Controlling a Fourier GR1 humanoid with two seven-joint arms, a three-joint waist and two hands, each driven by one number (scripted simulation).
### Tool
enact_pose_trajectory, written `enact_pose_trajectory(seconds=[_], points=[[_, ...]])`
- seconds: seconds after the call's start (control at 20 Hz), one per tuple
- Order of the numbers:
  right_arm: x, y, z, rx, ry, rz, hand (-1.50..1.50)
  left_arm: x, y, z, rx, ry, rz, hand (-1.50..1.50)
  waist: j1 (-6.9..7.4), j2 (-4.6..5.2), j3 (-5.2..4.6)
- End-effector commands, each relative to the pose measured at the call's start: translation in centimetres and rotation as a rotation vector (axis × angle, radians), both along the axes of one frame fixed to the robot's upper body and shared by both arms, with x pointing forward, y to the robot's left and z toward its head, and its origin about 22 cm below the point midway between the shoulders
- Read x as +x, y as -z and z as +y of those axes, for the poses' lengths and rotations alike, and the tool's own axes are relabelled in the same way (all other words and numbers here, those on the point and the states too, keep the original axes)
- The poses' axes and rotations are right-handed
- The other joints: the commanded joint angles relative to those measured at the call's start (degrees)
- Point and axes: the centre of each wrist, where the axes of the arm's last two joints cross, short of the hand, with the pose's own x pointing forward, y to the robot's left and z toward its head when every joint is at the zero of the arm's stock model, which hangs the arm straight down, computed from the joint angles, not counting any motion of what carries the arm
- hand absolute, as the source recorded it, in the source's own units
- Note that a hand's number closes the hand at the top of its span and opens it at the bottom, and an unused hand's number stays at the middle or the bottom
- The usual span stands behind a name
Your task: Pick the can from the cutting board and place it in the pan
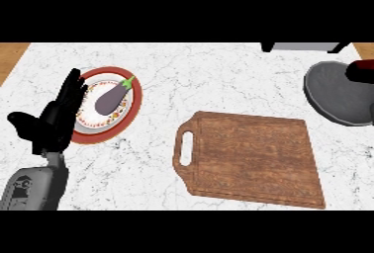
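We are judging the dark red can point(362, 70), already over the grey pan point(340, 94) at far right, needs lowering upright inside its rim; the right hand is partly seen, while the left hand point(53, 118) is resting open.

pan point(340, 94) cut by right edge, plate point(110, 123) partly behind left hand point(55, 116)

Bare counter point(219, 74) between cutting board, pan point(332, 94)

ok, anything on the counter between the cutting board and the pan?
Nothing visible. The strip of white marble counter between the brown wooden cutting board and the grey round pan is bare. A dark red object shows over the pan, cut off at the view's edge.
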Motion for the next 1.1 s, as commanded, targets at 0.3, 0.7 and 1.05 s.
enact_pose_trajectory(seconds=[0.3, 0.7, 1.05], points=[[-2.2, 3.5, -4.6, 0.176, 0.024, -0.050, 1.50, 1.4, -0.3, -2.0, -0.016, 0.017, -0.005, 0.00, 0.94, 0.77, 0.23], [-2.9, 5.6, -4.7, 0.473, -0.119, -0.014, -1.50, 0.6, 1.6, -2.1, -0.006, 0.026, -0.013, 0.00, 1.50, 1.01, 0.23], [-3.7, 7.0, -4.5, 0.394, -0.156, -0.273, -1.50, 0.8, -0.7, 0.3, -0.003, -0.012, 0.003, 0.00, 0.12, -0.04, 0.11]])
